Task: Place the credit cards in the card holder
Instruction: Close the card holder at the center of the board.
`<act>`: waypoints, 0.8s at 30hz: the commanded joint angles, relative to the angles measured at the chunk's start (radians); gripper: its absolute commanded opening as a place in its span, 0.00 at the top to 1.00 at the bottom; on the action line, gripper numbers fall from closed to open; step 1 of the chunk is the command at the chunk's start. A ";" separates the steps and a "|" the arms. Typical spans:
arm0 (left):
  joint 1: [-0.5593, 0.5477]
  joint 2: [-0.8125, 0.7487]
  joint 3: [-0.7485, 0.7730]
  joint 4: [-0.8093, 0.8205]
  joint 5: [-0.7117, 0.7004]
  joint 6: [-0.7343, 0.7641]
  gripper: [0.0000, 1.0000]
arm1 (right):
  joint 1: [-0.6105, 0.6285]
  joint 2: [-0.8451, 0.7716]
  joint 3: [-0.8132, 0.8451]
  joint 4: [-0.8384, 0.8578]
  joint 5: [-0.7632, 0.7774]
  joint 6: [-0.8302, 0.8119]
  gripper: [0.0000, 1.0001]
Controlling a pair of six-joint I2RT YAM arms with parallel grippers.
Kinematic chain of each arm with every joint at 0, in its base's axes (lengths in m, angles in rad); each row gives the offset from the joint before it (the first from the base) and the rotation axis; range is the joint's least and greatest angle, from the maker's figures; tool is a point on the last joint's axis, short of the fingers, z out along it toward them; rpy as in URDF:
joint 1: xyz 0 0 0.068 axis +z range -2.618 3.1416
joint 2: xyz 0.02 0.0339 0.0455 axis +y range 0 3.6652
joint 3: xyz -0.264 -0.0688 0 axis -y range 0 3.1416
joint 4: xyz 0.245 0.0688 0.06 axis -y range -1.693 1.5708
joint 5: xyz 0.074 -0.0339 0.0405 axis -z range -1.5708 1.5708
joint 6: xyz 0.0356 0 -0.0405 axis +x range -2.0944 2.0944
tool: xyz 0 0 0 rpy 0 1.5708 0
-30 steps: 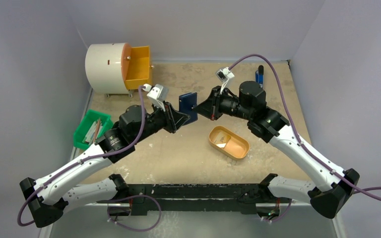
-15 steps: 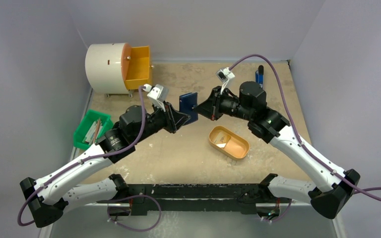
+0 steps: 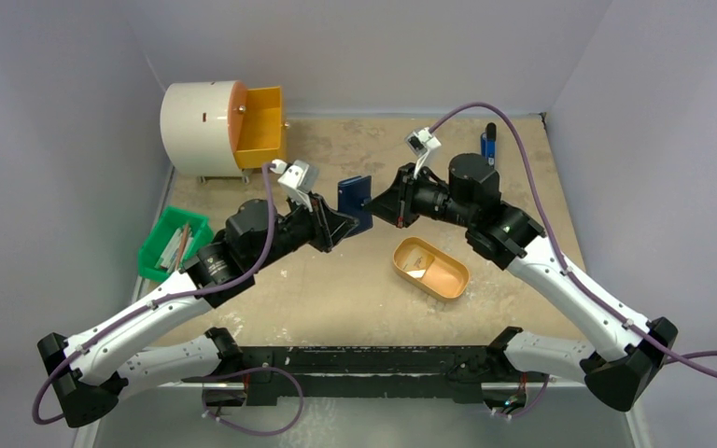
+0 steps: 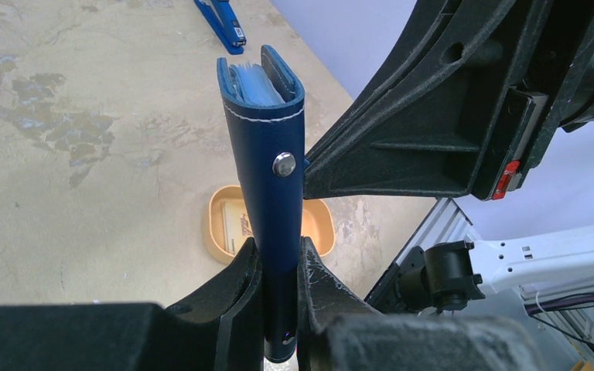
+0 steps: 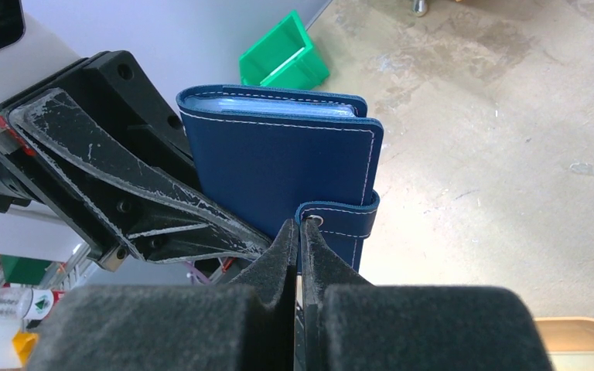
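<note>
While the card holder (image 3: 353,198) hangs on edge above mid-table, the left gripper (image 4: 278,251) clamps one end of it. The right gripper (image 5: 299,232), fingers pressed together, seems to pinch the tip of the snap tab (image 5: 348,218). The case looks light, soft and smooth, so a firm hold near a stitched edge suits it; the tab is floppy. The credit cards (image 4: 240,226), thin and probably slick, lie in the orange tray (image 3: 443,277) at four o'clock from it.
</note>
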 commanded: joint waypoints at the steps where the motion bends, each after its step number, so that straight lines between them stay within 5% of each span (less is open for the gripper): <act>1: -0.093 -0.024 0.034 0.218 0.288 -0.022 1.00 | 0.025 0.059 0.037 0.034 0.023 -0.016 1.00; 16: -0.108 -0.024 0.049 0.221 0.296 -0.019 1.00 | 0.037 0.121 0.071 -0.016 0.021 -0.019 1.00; 22: -0.108 -0.055 0.042 0.093 0.096 0.037 1.00 | 0.037 0.059 0.050 -0.013 0.015 -0.025 1.00; 24: -0.109 -0.073 0.031 0.061 0.007 0.048 1.00 | 0.038 0.025 0.045 -0.025 -0.014 -0.026 0.91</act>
